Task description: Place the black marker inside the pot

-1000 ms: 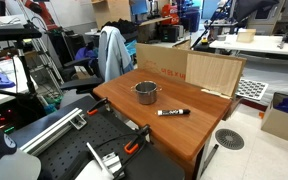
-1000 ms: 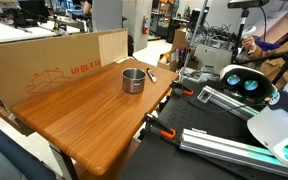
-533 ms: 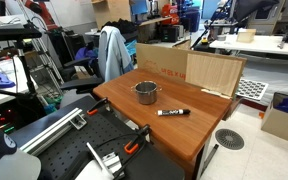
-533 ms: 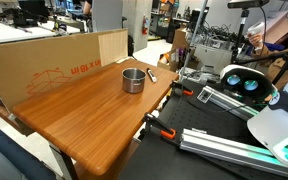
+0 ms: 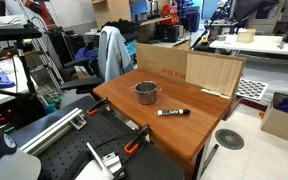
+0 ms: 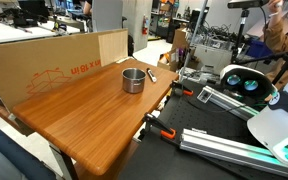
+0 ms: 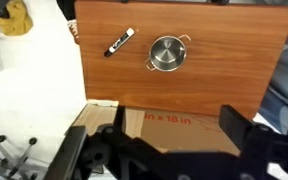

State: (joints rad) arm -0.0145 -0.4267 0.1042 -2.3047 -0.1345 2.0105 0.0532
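Now | black marker [image 7: 119,42] flat on bench [image 7: 234,70], apart fr pot [image 7: 168,53] (pot upright, top open) | cardboard sheets [image 5: 184,68] along 1 bench side | fingers [image 7: 239,130] spread wide, holding nothing

Murky and clipped bits
In the wrist view the gripper [image 7: 176,125] is a dark smear, its spread fingers cut off by the bottom edge. In an exterior view the black marker [image 6: 151,74] is a tiny sliver beyond the pot [image 6: 133,80], label unreadable.
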